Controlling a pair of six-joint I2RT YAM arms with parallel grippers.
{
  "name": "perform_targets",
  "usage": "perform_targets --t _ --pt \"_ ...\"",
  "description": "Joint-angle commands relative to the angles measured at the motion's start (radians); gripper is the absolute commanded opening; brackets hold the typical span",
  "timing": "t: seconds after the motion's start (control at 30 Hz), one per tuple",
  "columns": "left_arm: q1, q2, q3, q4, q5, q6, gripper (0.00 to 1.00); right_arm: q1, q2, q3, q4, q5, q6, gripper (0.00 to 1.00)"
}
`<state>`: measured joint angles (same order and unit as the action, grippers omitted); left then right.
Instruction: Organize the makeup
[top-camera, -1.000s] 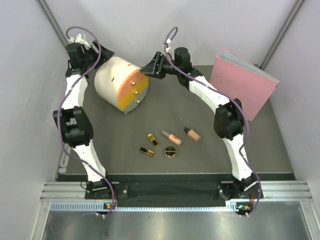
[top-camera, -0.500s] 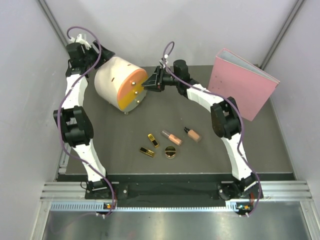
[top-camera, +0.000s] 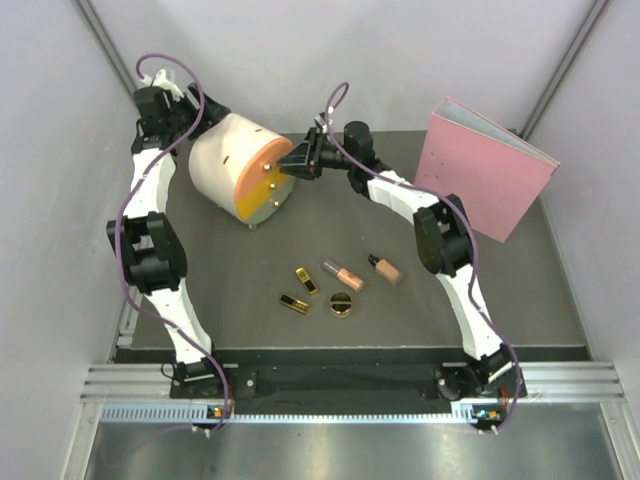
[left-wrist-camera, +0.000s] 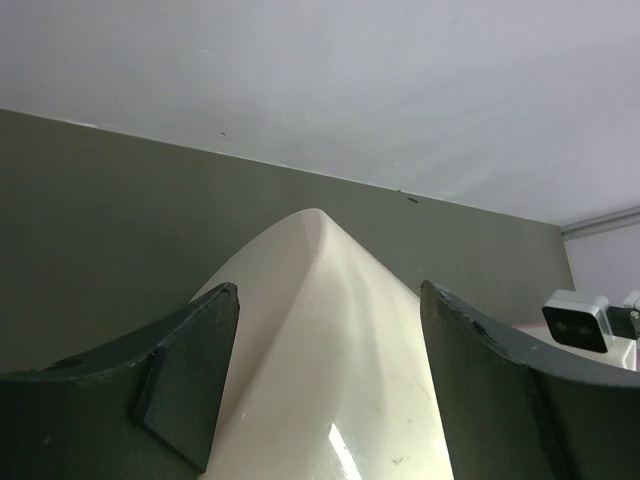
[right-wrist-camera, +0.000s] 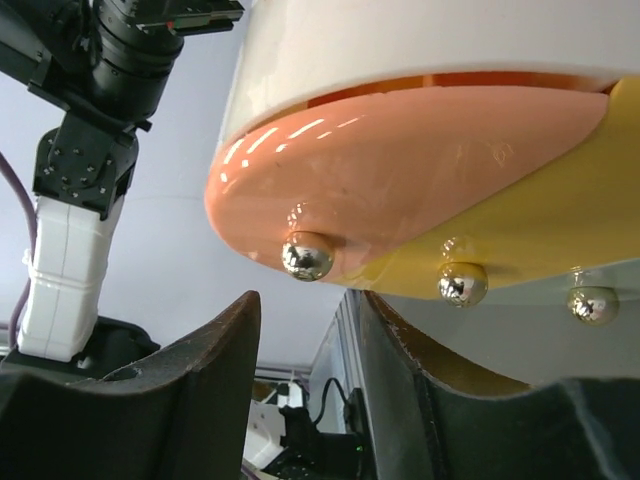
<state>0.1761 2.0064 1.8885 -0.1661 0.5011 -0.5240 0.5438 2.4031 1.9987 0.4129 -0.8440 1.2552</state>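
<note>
Gold, small and round, the top knob (right-wrist-camera: 307, 256) on the drawer box (top-camera: 243, 165) is easy to miss. The right end effector (right-wrist-camera: 305, 330), fingers parted just beside it, could slip off. A pull might also drag or roll the cylindrical box unless the left end effector (left-wrist-camera: 328, 345), spread wide astride its far end, braces it. The makeup (top-camera: 344, 275) lies near-centre on the table (top-camera: 250, 270), well apart from the box. The bottles (top-camera: 385, 268) and lipstick cases (top-camera: 294, 302) are on their sides, long axes far-left to near-right, bottle caps far-left. The compact (top-camera: 341, 305) lies flat.
</note>
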Motion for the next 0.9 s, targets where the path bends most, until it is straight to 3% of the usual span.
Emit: perform_targets --t 0.0,0.4,0.7,0.87 --pt "0.0 -0.029 0.024 0.0 0.011 0.022 0.78 0.031 0.027 0.054 0.072 0.011 0.035 0.45" --pt "0.0 -0.038 0.0 0.008 0.022 0.022 0.79 0.054 0.085 0.133 0.125 0.031 0.107 0.46" --pt "0.0 -0.044 -0.012 0.011 0.025 0.019 0.79 0.056 0.105 0.178 0.067 0.052 0.076 0.45" --pt "0.0 -0.046 -0.014 0.011 0.027 0.022 0.79 0.065 0.143 0.233 0.047 0.057 0.079 0.29"
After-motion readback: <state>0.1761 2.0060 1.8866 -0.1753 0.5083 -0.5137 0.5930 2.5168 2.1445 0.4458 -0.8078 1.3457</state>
